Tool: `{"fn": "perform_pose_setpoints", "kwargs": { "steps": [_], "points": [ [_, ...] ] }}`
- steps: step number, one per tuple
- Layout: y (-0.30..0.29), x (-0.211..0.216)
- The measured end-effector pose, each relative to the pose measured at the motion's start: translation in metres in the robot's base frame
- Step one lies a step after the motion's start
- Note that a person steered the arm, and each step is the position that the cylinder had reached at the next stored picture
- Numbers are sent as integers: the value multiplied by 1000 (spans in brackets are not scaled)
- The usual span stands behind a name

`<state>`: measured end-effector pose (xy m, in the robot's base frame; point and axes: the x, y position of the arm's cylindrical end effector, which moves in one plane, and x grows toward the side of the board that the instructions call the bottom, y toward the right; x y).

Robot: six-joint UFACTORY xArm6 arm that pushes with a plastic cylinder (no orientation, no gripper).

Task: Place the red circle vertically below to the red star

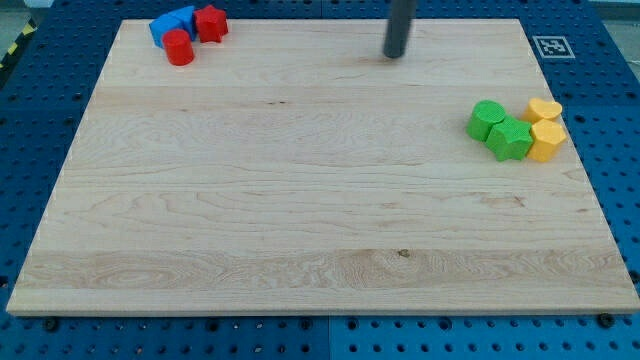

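The wooden surface (pixel 320 230) carries everything. My tip (pixel 394 56) stands near its top edge, well right of the red star (pixel 211 23). The red circle (pixel 179 48) sits just below-left of the star, touching the blue blocks (pixel 171 26). No claw shows, so its state cannot be told

So there's a pale wooden tabletop (pixel 300 200) sitting on a blue pegboard base (pixel 40 120), with a small black-and-white square marker (pixel 551 46) stuck by the view's top right corner. Up at the top left there's a blue block (pixel 170 25), shape hard to make out, maybe two pieces jammed together. Over on the view's right there's a tight cluster: a green circle (pixel 487 118) touching a green star (pixel 511 139), then a yellow heart (pixel 545 109) above a yellow hexagon-ish block (pixel 548 139), right beside the greens.
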<state>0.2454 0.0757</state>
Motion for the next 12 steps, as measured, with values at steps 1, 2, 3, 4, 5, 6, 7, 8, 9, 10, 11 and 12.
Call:
{"fn": "perform_pose_setpoints", "kwargs": {
  "steps": [1,2,3,4,5,6,7,8,9,10,11,12],
  "points": [
    [-64,-46],
    [-91,-52],
    [-119,-52],
    [-142,-54],
    [-152,-53],
    [-154,-54],
    [-159,-53],
    [-164,-54],
    [-167,-43],
    [-207,-1],
    [-232,69],
    [-251,117]
  ]
}}
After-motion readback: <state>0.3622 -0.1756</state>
